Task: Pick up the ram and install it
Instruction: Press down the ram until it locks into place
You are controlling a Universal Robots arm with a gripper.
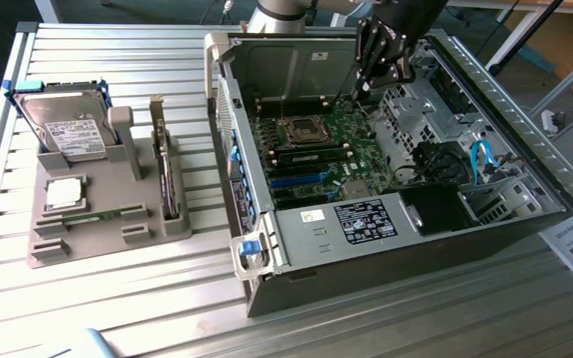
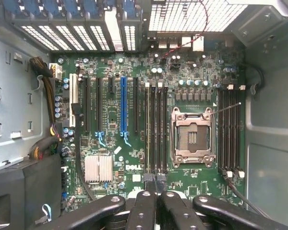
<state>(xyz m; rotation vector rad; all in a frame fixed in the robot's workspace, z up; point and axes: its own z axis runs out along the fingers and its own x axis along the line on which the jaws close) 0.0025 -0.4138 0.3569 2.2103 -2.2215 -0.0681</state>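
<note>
Ram [image 1: 95, 216] first: the thin green stick sits low in the grey holder [image 1: 98, 250], caught between two small posts. It's on the exterior view's left, just beside the square silver CPU chip [image 1: 63, 194]. The strip is narrow from this angle, so it's prob. standing on edge rather than flat, can't be sure.

Same holder, other parts: the big labelled hard drive [image 1: 68, 127] leans at the far end. A long card [image 1: 170, 186] stands upright along the side nearest the PC. The holder rests on the slatted metal table [image 1: 117, 60].

Now over to the exterior view's right. The PC case [image 1: 525, 134] lies open on its side, w/ the green main board [image 2: 115, 158] facing up. The gripper [image 1: 366, 88] hangs inside the case over the far part of that board, well apart from the ram.

Wrist view now: gripper [image 2: 156, 184] looks straight down at the board. The two black fingers [image 2: 144, 211] are pressed together w/ only a hairline seam between them. Their tips line up w/ the near end of a bank of long black memory slots [image 2: 156, 129]. Just beside that bank sits the square metal-framed CPU socket [image 2: 192, 136], and a second bank of slots [image 2: 230, 129] runs along its other side. Also on the board are a blue card slot [image 2: 124, 103] and a small silver finned block [image 2: 98, 167].
</note>
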